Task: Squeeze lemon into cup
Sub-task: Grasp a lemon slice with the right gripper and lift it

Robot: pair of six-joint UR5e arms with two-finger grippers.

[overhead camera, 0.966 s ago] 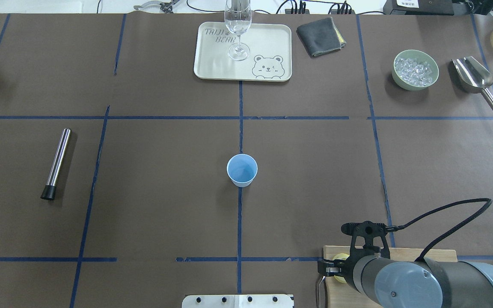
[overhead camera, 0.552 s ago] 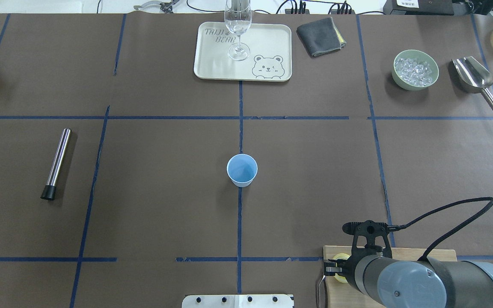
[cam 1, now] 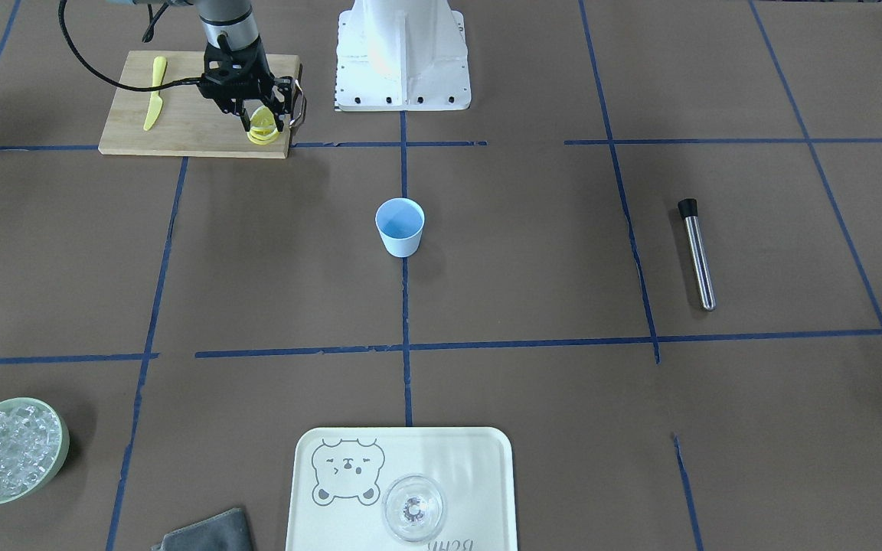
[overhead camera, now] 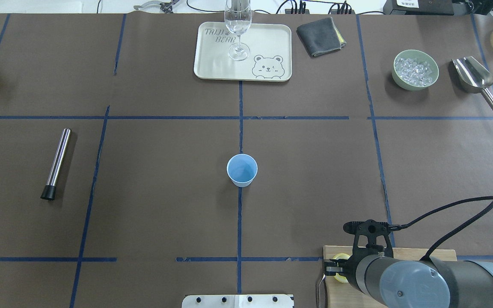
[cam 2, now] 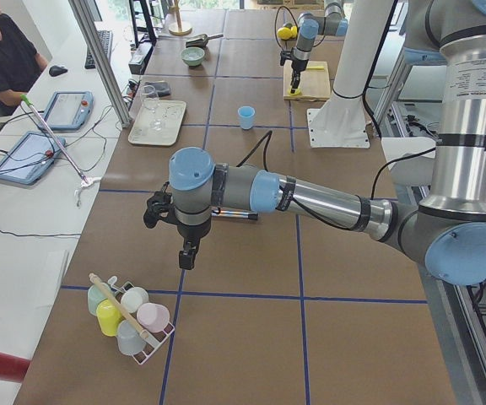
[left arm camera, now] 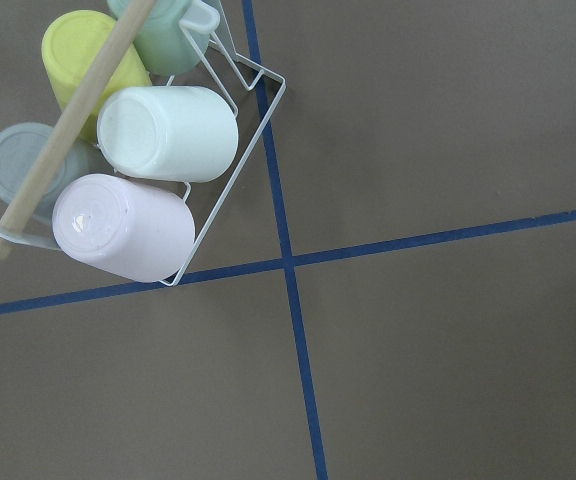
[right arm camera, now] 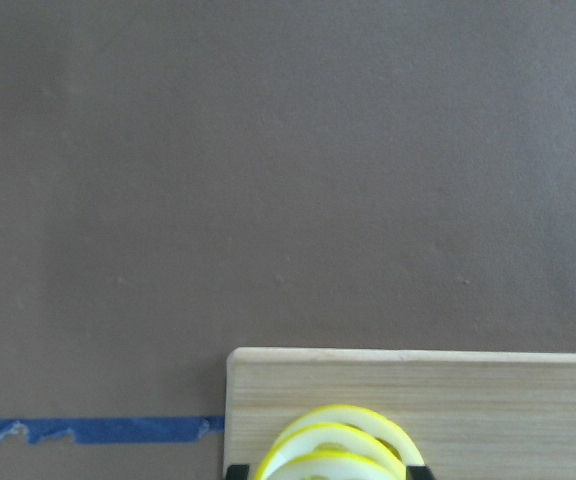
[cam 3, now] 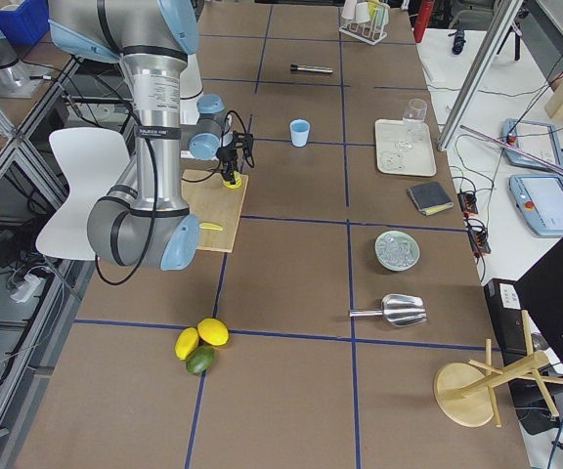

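Observation:
Several yellow-rimmed lemon slices (cam 1: 262,132) lean together at the corner of a wooden cutting board (cam 1: 181,126), and they also show in the right wrist view (right arm camera: 336,440). My right gripper (cam 1: 262,122) stands over them, its jaws closing on either side of the nearest slice. It also shows in the overhead view (overhead camera: 328,269). The light-blue cup (overhead camera: 242,170) stands upright at the table's middle, well away from the board (cam 1: 400,227). My left gripper (cam 2: 188,257) hangs over bare table near a rack of cups (left arm camera: 148,170). I cannot tell whether it is open or shut.
A yellow plastic knife (cam 1: 154,96) lies on the board. A tray (overhead camera: 268,42) bears a clear glass (overhead camera: 238,30) at the far side. A green bowl of ice (overhead camera: 415,68), a metal scoop (overhead camera: 473,75), a grey cloth (overhead camera: 320,36) and a steel rod (overhead camera: 57,162) lie around.
My right gripper has closed partway over the board's corner. The cup and the other things have not moved.

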